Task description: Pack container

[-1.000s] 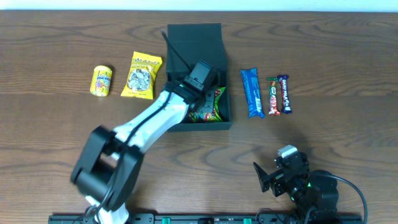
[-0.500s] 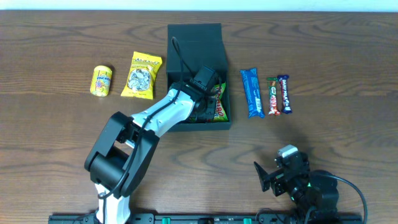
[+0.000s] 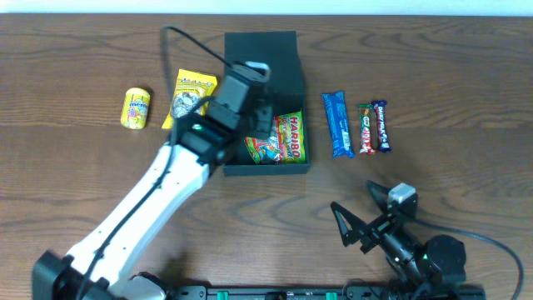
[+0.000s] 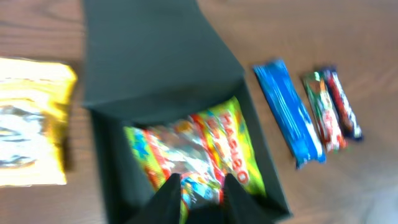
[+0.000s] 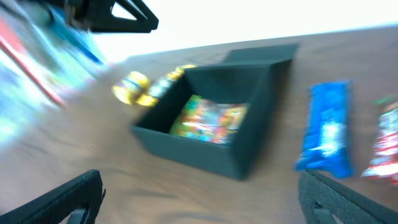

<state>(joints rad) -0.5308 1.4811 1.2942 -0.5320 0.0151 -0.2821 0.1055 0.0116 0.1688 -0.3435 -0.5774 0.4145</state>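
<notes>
Sitting beneath the left claw (image 4: 200, 184): the container (image 4: 155, 62).

A blue bar (image 3: 337, 124) lies on the wooden table (image 3: 466, 100), a green-and-red bar (image 3: 366, 129) just beside it on its right, then a dark purple bar (image 3: 381, 126). Left of the blue bar lies a Haribo bag (image 3: 283, 139), farther left a yellow snack bag (image 3: 190, 90), farthest a small yellow packet (image 3: 136, 109).

The wooden table (image 3: 466, 75) carries a row: a yellow candy roll (image 3: 136, 109), a yellow snack bag (image 3: 185, 100), the container (image 3: 266, 169), then a blue bar (image 3: 337, 124), a green-and-red bar (image 3: 366, 130) and a dark blue bar (image 3: 381, 126) side by side.
</notes>
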